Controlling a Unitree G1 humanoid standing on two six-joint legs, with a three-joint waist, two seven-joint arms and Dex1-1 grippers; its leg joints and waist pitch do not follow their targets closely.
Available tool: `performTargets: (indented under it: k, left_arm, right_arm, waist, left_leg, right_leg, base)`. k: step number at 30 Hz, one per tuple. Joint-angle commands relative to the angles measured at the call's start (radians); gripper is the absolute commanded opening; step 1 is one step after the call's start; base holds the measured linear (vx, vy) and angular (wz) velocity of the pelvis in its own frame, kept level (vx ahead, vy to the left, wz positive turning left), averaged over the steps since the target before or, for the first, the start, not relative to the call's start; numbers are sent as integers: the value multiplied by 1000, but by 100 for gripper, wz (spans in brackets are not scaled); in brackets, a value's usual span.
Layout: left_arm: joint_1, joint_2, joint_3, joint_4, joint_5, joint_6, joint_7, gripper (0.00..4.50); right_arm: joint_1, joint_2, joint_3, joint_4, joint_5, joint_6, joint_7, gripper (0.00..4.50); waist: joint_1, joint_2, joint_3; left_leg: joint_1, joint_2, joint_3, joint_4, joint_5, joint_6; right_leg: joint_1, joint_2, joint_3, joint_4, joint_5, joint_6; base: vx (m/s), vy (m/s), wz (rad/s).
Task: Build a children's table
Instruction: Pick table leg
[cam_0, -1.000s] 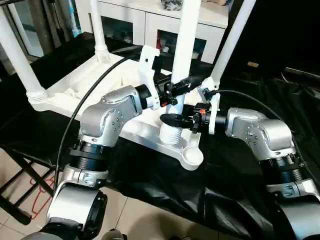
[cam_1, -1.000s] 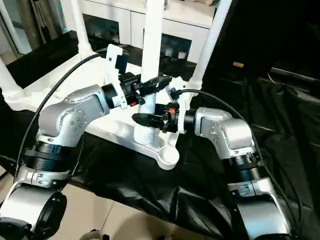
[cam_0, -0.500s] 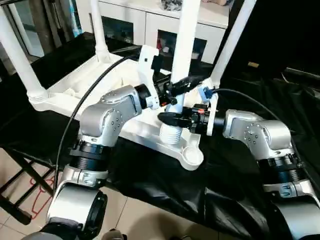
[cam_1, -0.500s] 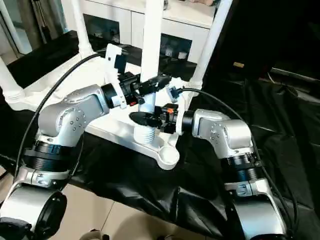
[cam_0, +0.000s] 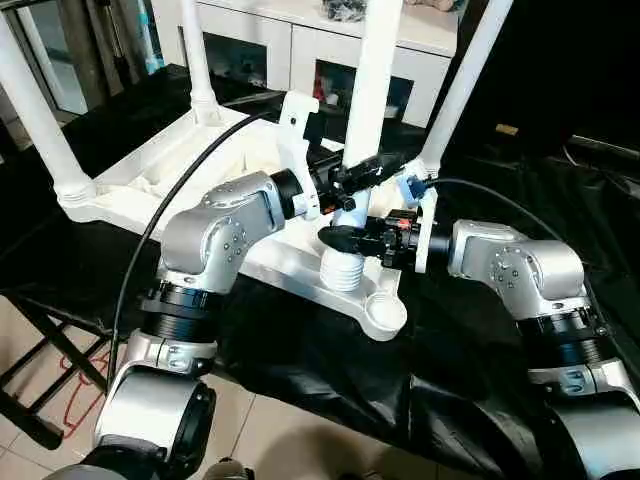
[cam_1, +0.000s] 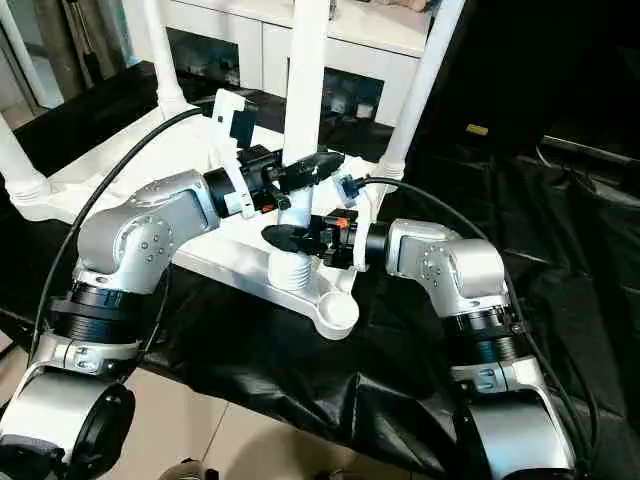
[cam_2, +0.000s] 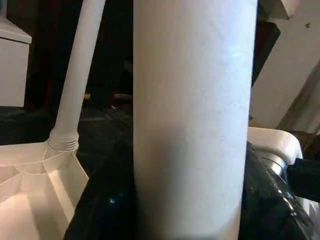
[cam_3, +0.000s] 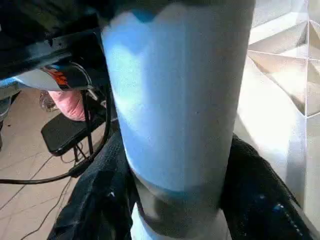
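- Small white plastic children's table (cam_0: 150, 175) lies upside down on a black crinkled plastic sheet (cam_0: 330, 360), centre-left of the left eye view, ribbed underside facing up.
- Three long round tapering white legs stand up out of corner sockets: one at the far left edge (cam_0: 35, 110), one at upper left (cam_0: 195, 55), one at upper right (cam_0: 465, 80).
- Fourth long white leg (cam_0: 372, 75) stands upright at frame centre, its ribbed threaded lower end (cam_0: 343, 268) just above the near edge of the table top.
- Empty rounded corner socket (cam_0: 385, 313) sits just below and right of that threaded end, apart from it.
- Left gripper (cam_0: 360, 175), black fingers, is clamped around the centre leg, above the right one; left wrist view has the leg (cam_2: 192, 115) tight between dark fingers (cam_2: 105, 200).
- Right gripper (cam_0: 345, 238), black fingers, grips the same leg lower down, just above the threads; right wrist view has the leg (cam_3: 175, 110) close up between its fingers (cam_3: 95, 200).
- Silver left forearm (cam_0: 220, 225) comes in from lower left, silver right forearm (cam_0: 515, 265) from lower right.
- White cabinet with glass-fronted compartments (cam_0: 280, 45) stands along the top edge behind the table.
- Tan tiled floor (cam_0: 290, 440) shows at the bottom edge.
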Motion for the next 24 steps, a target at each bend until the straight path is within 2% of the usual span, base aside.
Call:
performTargets:
  k: [1,2,5,24]
  left_arm:
    - [-28,-12,-12,-24,-17,-10,-27,188]
    - [-28,-12,-13,-24,-16,-10,-28,188]
    - [-27,-11,-14,-27,-16,-9,-32,188]
    - [-23,-4,-20,-26,-8,-2,-57,188]
  right_arm:
    - [16,-8,28,-3,-14,8,3,252]
    - [16,-7,30,-2,-21,-1,-2,268]
    - [15,-4,28,4,-28,-12,-12,281]
    - [0,3,-31,10,9,-21,-9,281]
  waist:
    - [3,-2,-82]
    - [3,-3,-82]
    - [2,-2,-82]
    - [3,1,-82]
  left_leg:
    - [18,38,-18,-66,-114,-7]
    - [18,38,-17,-66,-114,-6]
    - [17,38,-18,-66,-111,-7]
    - [19,39,-18,-66,-120,-8]
  right_leg:
    - [60,-81,47,-62,-264,-146]
    - [61,-81,47,-62,-264,-147]
    - [61,-82,47,-62,-262,-150]
    - [62,-82,47,-61,-250,-157]
  base:
    - [0,0,0]
    - [0,0,0]
    - [0,0,0]
    - [0,0,0]
